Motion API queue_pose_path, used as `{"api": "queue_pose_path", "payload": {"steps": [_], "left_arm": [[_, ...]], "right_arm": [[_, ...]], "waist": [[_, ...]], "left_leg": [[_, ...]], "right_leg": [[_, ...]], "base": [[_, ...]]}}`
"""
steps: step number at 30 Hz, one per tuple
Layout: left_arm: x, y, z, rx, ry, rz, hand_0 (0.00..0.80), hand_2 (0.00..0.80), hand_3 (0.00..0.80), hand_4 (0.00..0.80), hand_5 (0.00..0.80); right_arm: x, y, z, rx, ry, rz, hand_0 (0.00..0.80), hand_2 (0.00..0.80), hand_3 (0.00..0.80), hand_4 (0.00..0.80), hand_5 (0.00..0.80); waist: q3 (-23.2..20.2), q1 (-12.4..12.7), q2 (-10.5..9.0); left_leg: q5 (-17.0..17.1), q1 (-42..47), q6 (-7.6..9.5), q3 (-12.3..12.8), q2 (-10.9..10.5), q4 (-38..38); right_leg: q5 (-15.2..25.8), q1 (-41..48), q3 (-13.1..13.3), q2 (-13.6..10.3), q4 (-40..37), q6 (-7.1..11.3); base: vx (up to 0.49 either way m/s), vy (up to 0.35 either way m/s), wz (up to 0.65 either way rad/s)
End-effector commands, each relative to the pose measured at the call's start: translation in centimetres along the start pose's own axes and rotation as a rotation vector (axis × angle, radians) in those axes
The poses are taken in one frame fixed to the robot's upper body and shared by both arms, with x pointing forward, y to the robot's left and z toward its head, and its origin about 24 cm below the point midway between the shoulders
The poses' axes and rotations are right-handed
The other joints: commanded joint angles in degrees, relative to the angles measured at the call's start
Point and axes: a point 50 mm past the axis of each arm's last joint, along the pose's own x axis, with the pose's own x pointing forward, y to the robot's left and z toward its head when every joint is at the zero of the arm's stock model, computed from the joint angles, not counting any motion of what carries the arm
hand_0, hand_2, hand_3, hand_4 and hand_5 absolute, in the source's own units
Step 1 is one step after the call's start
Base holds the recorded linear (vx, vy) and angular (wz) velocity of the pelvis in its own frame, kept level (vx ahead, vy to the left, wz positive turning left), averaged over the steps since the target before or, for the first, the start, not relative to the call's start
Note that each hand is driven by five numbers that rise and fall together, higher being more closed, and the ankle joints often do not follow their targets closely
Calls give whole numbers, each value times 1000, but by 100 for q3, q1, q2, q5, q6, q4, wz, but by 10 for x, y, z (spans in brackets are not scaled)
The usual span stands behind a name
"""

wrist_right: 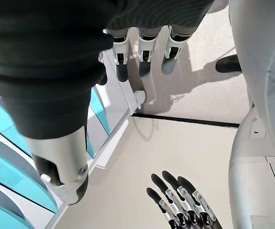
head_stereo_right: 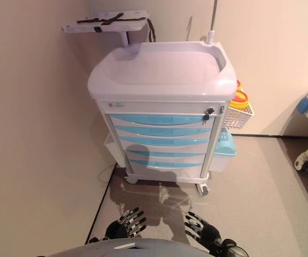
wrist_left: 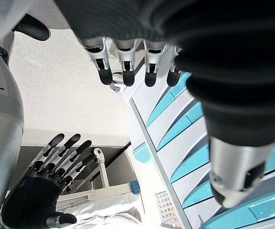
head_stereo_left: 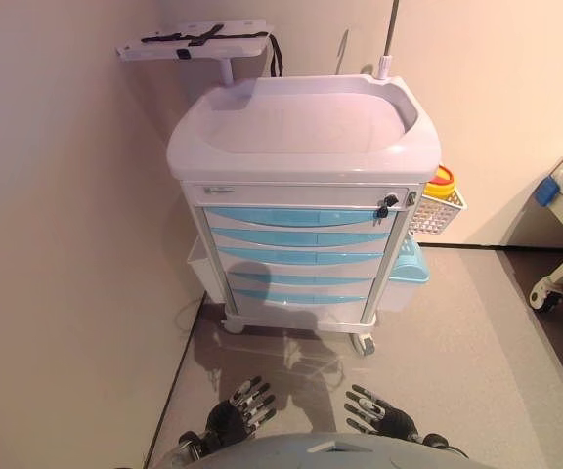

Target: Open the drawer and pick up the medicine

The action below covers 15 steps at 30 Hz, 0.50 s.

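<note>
Left eye view: the left hand [head_stereo_left: 240,410] hangs low over the floor [head_stereo_left: 477,342] with fingers spread and relaxed, holding nothing. Ahead stands a white cart [head_stereo_left: 301,147] with five blue drawers [head_stereo_left: 296,239], all shut, so no medicine can be seen. A yellow-lidded container sits in a basket [head_stereo_left: 436,210] on its right side. The right hand [head_stereo_left: 377,412] hangs likewise, fingers straight and empty

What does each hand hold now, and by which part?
Nothing. The left hand and the right hand hang open, low before the cart, touching nothing. The drawers are all shut.
</note>
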Motion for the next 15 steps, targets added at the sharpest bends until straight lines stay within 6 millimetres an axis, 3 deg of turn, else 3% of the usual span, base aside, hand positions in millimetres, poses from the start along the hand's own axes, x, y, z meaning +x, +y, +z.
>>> {"api": "queue_pose_path", "payload": {"steps": [1, 15], "left_arm": [[16, -13, 24, 46, -50, -61, 0, 0, 0, 0, 0], [17, -13, 23, 36, -53, -55, 0, 0, 0, 0, 0]], "right_arm": [[20, 19, 16, -29, -23, 74, 0, 0, 0, 0, 0], [21, 20, 16, -30, -21, 78, 0, 0, 0, 0, 0]], "waist": [[219, 111, -211], [237, 114, -221]], "left_leg": [[-563, 53, 61, 35, -395, 55], [-580, 54, 65, 29, -397, 66]], "right_leg": [[-307, -43, -139, -73, 324, 265], [-318, -47, -130, -73, 333, 266]], "base": [[0, 0, 0], [0, 0, 0]]}}
